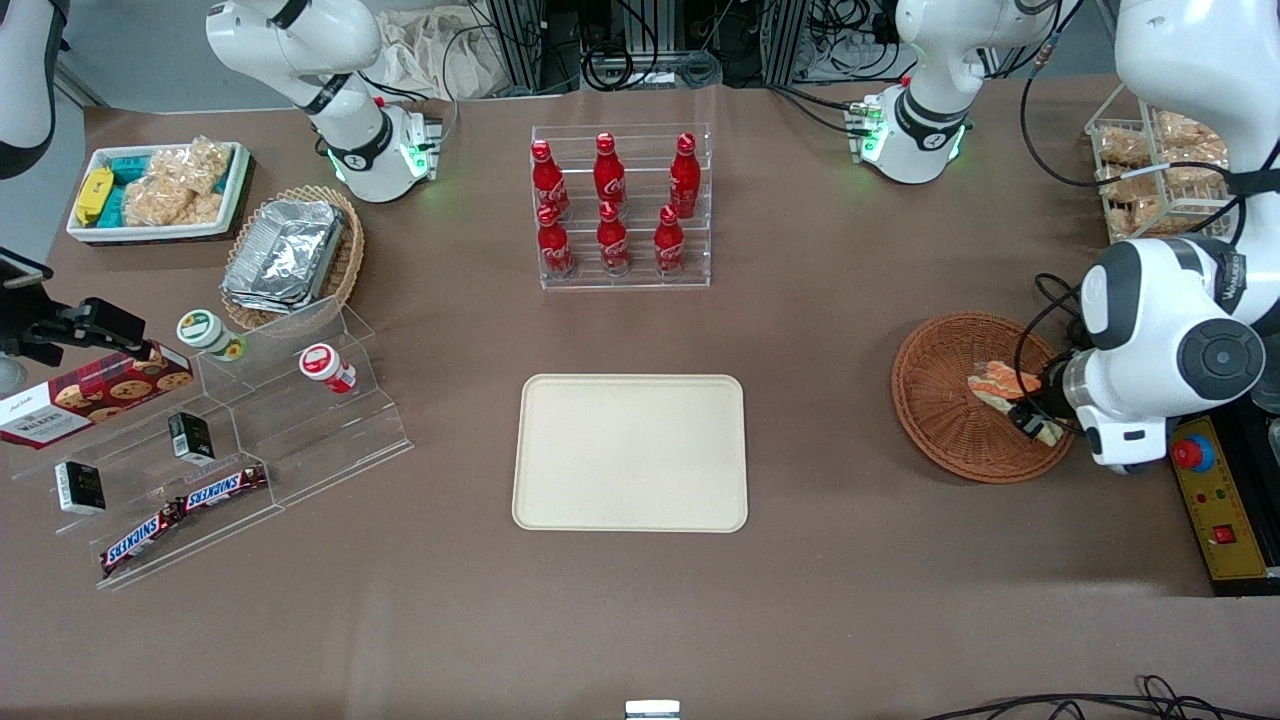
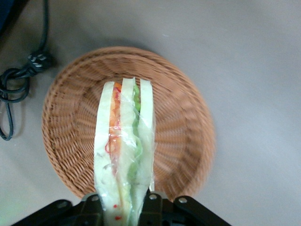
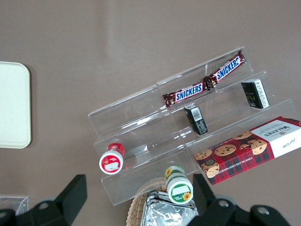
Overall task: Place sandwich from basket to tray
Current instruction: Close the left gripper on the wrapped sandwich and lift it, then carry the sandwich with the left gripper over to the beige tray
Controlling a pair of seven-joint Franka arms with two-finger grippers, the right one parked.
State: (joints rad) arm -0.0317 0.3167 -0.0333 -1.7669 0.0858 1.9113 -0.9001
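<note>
My gripper [image 2: 123, 207] clamped on sandwich [image 2: 123, 155], held above basket [image 2: 70, 122] nr working-arm end of table; tray [image 1: 630, 452] mid-table, bare.

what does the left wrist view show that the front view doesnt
Only the left wrist view shows the sandwich's layered edge: three pale bread slices with orange and green filling, the wrap running down between the gripper fingers, and a black cable on the table.

Of the two, only the front view shows the tray, bare, lying toward the parked arm's end of the table from the basket, plus the cola bottles in their clear rack.

Both show the sandwich over the basket, with the gripper closed on it.
</note>
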